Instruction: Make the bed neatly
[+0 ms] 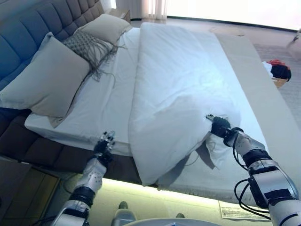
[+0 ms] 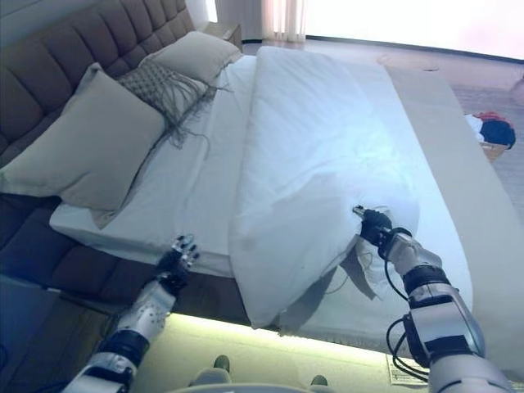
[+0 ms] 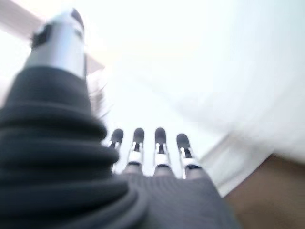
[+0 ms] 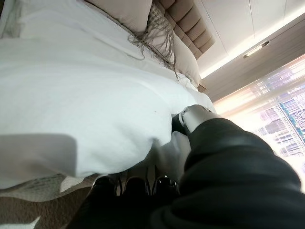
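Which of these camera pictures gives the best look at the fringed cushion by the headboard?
The right eye view shows the fringed cushion best: it lies whole between two plain pillows, its fringe trailing over the sheet. The left eye view shows much the same. The right wrist view catches only its fringe and an edge, and the left wrist view shows nothing clear of it.

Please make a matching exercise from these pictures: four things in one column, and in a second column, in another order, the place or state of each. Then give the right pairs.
Things:
1. left hand
2. right hand
3. fringed cushion
4. white duvet

Places or states:
A. lies between two plain pillows at the headboard
B. fingers closed on a fold of the duvet
C. open, at the near edge of the mattress, holding nothing
D. folded over lengthwise, the sheet bare on its headboard side

Pairs: 1-C, 2-B, 3-A, 4-D
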{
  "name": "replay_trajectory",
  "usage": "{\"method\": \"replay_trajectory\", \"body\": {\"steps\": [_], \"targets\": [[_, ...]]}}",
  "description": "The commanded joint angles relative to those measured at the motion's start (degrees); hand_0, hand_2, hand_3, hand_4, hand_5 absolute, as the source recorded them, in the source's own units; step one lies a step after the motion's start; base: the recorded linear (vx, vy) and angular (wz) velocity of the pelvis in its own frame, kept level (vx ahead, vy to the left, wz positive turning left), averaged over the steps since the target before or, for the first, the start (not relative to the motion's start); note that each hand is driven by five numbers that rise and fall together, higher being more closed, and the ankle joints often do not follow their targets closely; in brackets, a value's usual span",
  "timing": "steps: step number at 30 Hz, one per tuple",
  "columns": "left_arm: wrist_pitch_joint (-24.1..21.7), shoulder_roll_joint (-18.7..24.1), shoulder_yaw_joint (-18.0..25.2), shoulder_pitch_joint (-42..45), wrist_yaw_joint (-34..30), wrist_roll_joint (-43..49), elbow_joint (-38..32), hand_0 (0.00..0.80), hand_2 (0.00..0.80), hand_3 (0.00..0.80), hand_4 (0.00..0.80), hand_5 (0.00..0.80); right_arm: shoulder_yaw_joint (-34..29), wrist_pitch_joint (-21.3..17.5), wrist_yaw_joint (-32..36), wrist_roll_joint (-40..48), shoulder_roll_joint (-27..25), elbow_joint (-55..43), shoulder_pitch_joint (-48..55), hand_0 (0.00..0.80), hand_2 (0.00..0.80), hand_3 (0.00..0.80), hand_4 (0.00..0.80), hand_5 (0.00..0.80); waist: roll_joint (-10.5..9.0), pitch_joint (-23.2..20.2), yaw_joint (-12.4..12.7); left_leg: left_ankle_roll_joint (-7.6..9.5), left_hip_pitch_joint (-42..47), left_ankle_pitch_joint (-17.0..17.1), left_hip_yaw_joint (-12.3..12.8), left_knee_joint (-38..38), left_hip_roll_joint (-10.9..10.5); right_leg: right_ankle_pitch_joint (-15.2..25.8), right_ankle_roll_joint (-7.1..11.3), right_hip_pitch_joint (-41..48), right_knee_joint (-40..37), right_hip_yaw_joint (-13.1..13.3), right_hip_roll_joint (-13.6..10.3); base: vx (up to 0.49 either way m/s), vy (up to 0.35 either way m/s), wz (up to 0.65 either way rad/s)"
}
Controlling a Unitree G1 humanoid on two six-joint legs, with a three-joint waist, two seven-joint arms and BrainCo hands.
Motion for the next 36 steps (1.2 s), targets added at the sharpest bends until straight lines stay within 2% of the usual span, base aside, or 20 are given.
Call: {"method": "replay_trajectory", "body": {"steps": [1,4,14,20,30,36], "targets": [[1.9,-0.4,-3.5,-2.6,-2.1,-4.4,2.9,0.0,0.0,0.0,0.0,0.0,0.6,-3.0,1.3,3.9,-0.7,-6.2,-7.2,0.8,0.8,0.8,0.8,0.8,-0.4,-3.0,0.9,-0.44,-1.6,0.8,0.5,0.5,3.6,-1.3,1.18,-1.9,3.2,-0.6,-4.6,0.031,-0.05,-0.02],[5.5,-2.0,-3.6,-1.7,-3.0,-9.1,5.5,0.0,0.0,0.0,0.0,0.0,0.4,-3.5,0.8,4.4,0.0,-6.1,-7.3,0.8,0.8,0.8,0.8,0.8,-0.78,-3.0,0.9,-0.46,-1.0,0.6,0.9,0.3,3.9,-1.2,1.32,-1.3,2.8,-0.6,-4.4,0.027,-0.051,-0.01],[23.8,-6.9,-3.9,3.6,-6.0,-24.8,15.8,0.0,0.0,0.0,0.0,0.0,0.4,-5.0,-1.0,9.6,2.9,-8.7,-7.6,0.8,0.8,0.8,0.8,0.8,-2.59,-2.6,0.8,-0.65,0.2,0.0,2.5,-0.5,4.6,-1.1,1.97,-0.1,1.7,-0.6,-3.9,0.015,-0.053,-0.03],[30.3,-9.1,-0.8,4.6,-3.3,-34.6,20.3,0.0,0.0,0.0,0.0,0.0,1.4,-6.2,-1.4,11.3,5.8,-13.0,-7.7,0.8,0.8,0.8,0.8,0.8,-4.08,-2.8,0.6,-0.91,0.6,-0.2,3.3,-0.9,5.1,-0.8,2.2,0.4,0.8,-0.5,-3.4,0.017,-0.076,-0.03],[35.7,-10.6,-3.9,2.8,-2.3,-46.4,17.8,0.0,0.0,0.0,0.0,0.0,4.0,-6.3,-3.5,14.5,10.6,-20.8,-7.1,0.8,0.8,0.8,0.8,0.8,-5.47,-2.6,-0.4,-1.22,0.9,-0.3,3.9,-1.0,5.9,-0.5,2.37,0.2,0.6,0.5,-2.7,0.008,-0.069,-0.04],[33.7,-12.2,-4.8,0.7,-1.7,-52.0,16.1,0.0,0.0,0.0,0.0,0.0,5.4,-5.7,-5.4,15.4,13.9,-25.8,-4.9,0.8,0.8,0.8,0.8,0.8,-5.62,-2.6,-1.8,-1.42,1.0,-0.3,4.4,-1.0,6.3,-0.3,2.32,-0.4,0.6,1.6,-2.4,-0.003,-0.035,-0.09]]}}
